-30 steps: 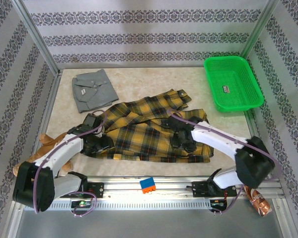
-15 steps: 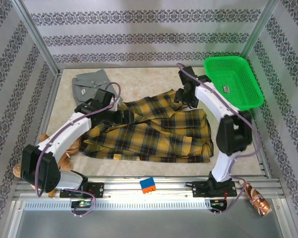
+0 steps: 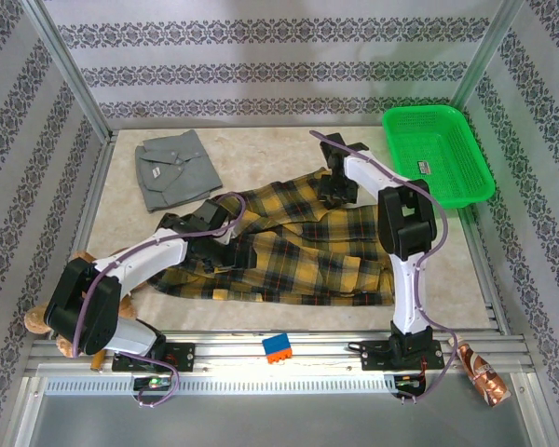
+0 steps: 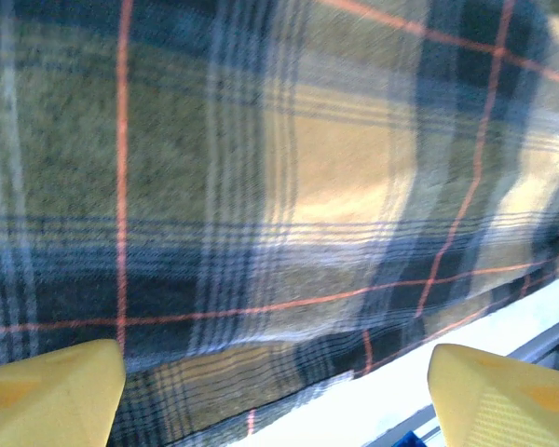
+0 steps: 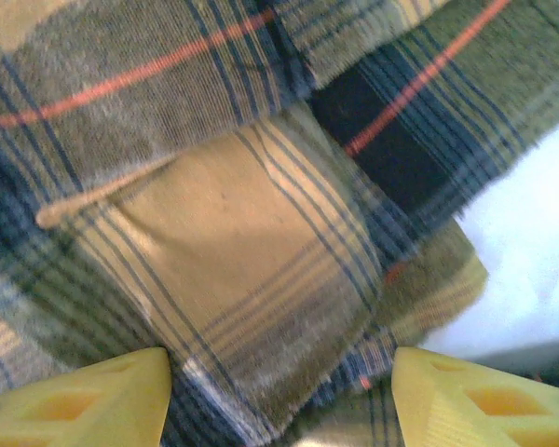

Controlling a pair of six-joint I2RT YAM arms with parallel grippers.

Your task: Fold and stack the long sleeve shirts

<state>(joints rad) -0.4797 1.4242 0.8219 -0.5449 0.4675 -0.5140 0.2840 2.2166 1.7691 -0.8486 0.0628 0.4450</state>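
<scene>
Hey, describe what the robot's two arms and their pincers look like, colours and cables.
The left arm and right arm have white shells, black joints and a purple cable looping along each. The left pincer and right pincer end in yellow wedge-shaped fingertips.

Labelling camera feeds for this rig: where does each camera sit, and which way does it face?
Top external: above and behind the arm bases, looking down at the table; both arms show, left gripper and right gripper at the yellow-and-black plaid flannel shirt, grey collared shirt beyond.
Left wrist: on the left arm's wrist, facing the plaid cloth close up; two yellow fingertips at the bottom corners.
Right wrist: likewise, facing a folded plaid edge; yellow fingertips below.
Shared: all three see the plaid shirt.
</scene>
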